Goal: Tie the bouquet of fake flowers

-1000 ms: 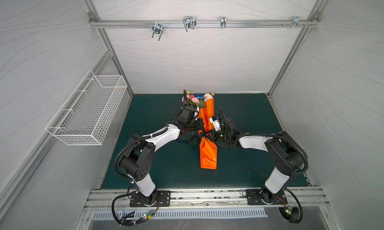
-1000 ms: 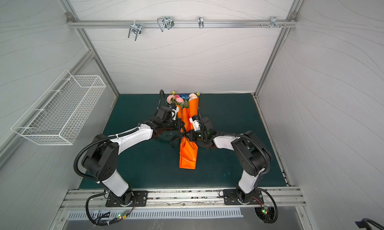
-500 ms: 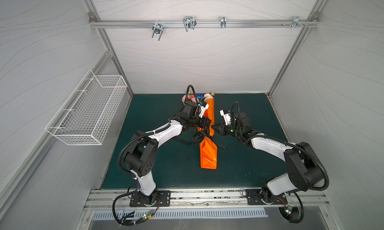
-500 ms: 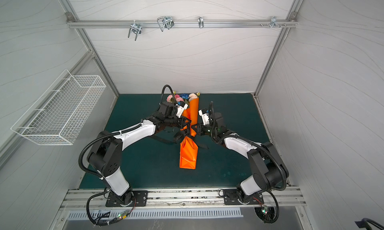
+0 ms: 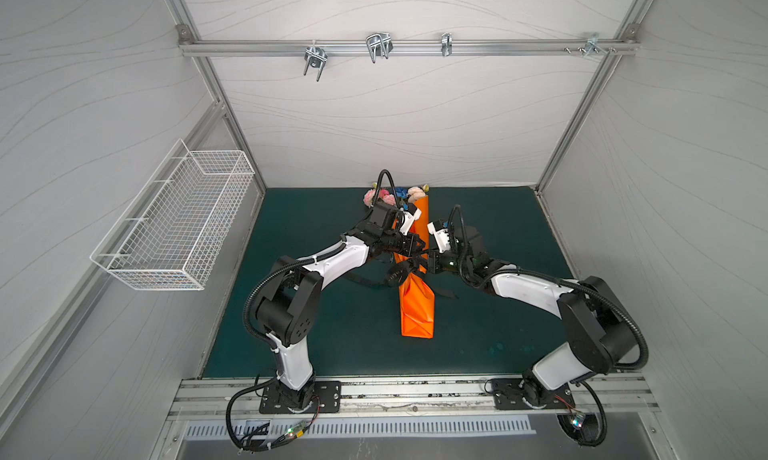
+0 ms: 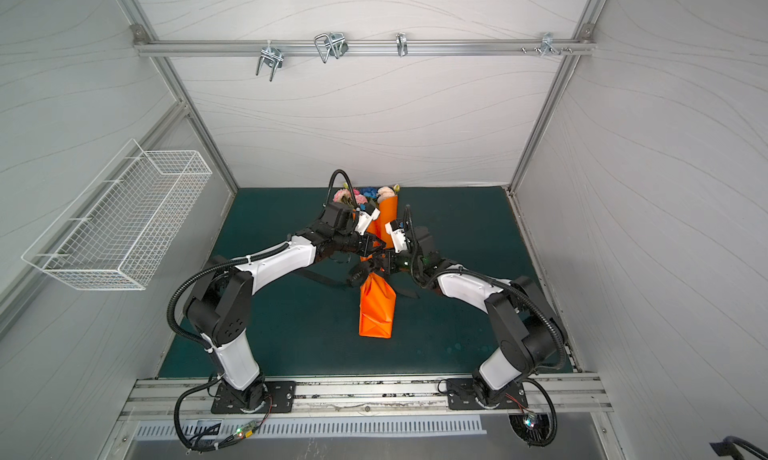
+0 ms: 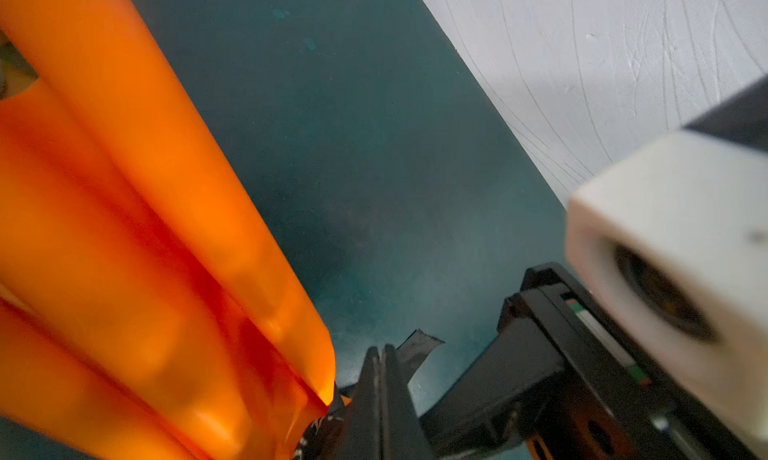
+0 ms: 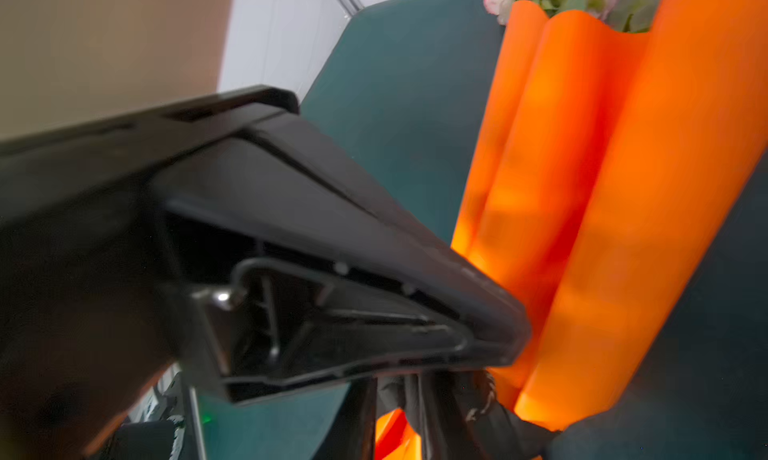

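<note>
**Bimanual cell, seen from above and from both wrists.** The bouquet of fake flowers (image 5: pixel 395 194) lies lengthwise on the middle of the matte teal mat (image 5: pixel 311 333). Its soft pink, peach and blue blossoms lie at the mat's far edge, close to the back wall. A glossy orange paper wrap (image 5: pixel 417 308) encloses the stems in smooth rounded flutes and ends nearest the robot bases in a flat folded base. A thin black ribbon (image 5: pixel 363 281) crosses the wrap at its waist, with loose ends trailing on the mat to both sides.

The left gripper (image 7: pixel 380 372) is hard black plastic tapering to a wedge. Its fingers are pressed together on a ragged-cut end of the ribbon. The right gripper (image 8: pixel 399 420) meets it at the waist. A narrow gap with ribbon in it shows between its blurred fingers; whether they clamp it cannot be told.

Bare mat lies open to the left, to the right and in front of the wrap, and pale walls close three sides. A white wire basket (image 5: pixel 174 225) hangs on the left wall. White print on the ribbon is too small to read.
</note>
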You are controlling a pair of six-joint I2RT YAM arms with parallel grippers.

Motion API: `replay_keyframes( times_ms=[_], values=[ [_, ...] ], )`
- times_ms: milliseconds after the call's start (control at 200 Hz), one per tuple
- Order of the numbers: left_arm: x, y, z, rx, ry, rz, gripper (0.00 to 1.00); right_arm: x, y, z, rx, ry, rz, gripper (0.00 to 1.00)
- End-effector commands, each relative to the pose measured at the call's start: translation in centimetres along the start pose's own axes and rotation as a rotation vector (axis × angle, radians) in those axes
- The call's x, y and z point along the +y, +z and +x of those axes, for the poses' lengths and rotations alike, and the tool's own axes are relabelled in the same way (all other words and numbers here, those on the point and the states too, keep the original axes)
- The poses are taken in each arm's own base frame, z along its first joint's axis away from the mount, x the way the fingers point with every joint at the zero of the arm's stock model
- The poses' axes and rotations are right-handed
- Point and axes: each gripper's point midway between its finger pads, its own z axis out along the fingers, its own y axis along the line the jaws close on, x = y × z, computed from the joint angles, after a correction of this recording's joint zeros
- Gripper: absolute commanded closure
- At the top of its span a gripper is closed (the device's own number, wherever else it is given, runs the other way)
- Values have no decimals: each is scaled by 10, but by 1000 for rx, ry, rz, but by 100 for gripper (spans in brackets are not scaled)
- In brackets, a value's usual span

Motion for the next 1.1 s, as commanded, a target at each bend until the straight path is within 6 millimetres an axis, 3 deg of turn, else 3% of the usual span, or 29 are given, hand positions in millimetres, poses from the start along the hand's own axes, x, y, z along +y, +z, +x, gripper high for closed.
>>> replay_keyframes(
  times_ms=[0,215,525,785,1095],
  values=[
    [-12,0,-19,-37,31,46,100,-6,6,-4,-11,3,28,79],
    [-13,0,-21,-42,27,53,100,-16,11,0,-12,24,62,76],
    [-12,4,-17,-27,3,66,100,-5,12,-14,-53,18,15,75],
    [-17,7,-21,-31,-23,99,100,-8,16,-20,-88,12,27,74],
    [-16,5,-17,-19,-34,97,100,-16,12,-26,-149,36,71,80]
  ],
)
